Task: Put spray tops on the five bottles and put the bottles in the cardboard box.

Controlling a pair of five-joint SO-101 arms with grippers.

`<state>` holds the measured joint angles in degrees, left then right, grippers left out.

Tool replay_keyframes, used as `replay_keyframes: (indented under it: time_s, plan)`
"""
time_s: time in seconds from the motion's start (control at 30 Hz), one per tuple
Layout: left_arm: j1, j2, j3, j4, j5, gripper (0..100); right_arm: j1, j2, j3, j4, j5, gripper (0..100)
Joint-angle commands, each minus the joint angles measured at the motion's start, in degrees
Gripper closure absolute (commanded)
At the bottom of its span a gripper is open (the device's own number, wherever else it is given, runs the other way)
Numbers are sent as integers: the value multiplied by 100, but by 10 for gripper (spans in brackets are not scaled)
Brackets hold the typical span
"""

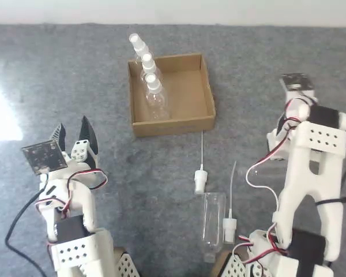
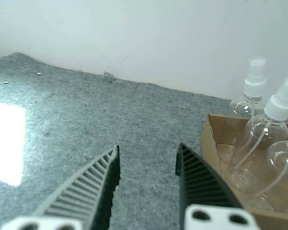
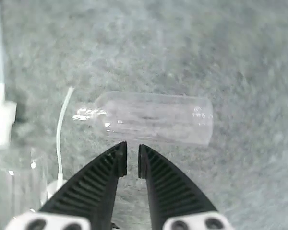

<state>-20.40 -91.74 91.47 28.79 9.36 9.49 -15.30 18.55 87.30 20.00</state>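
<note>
Three clear bottles with white spray tops stand along one side of the cardboard box; the left wrist view has them in the box. My left gripper is open and holds nothing, apart from the box over bare mat. An uncapped bottle lies between two loose spray tops. Another uncapped bottle lies on its side just beyond the tips of my right gripper, which is shut on nothing. Beside it lie a spray top and a dip tube.
Grey felt mat covers the table up to a white wall. The right arm's white frame hangs over the right side of the mat. The box's other half is unfilled.
</note>
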Motion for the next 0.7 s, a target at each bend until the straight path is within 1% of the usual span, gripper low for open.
replay_keyframes:
  time_s: [0.0,0.23,0.37,0.43,0.6,0.67]
  plan:
    - [-35,35,-75,-158,-70,819,-268,-251,-290,31,510,992]
    - [-35,35,-75,-158,-70,819,-497,-251,-281,84,1451,992]
    - [-35,35,-75,-158,-70,819,-505,-251,-281,101,2154,986]
    - [-35,35,-75,-158,-70,819,-488,-251,-264,101,2505,939]
    - [-35,35,-75,-158,-70,819,-497,-251,114,40,3244,753]
    - [-35,35,-75,-158,-79,819,-497,-251,246,40,3534,713]
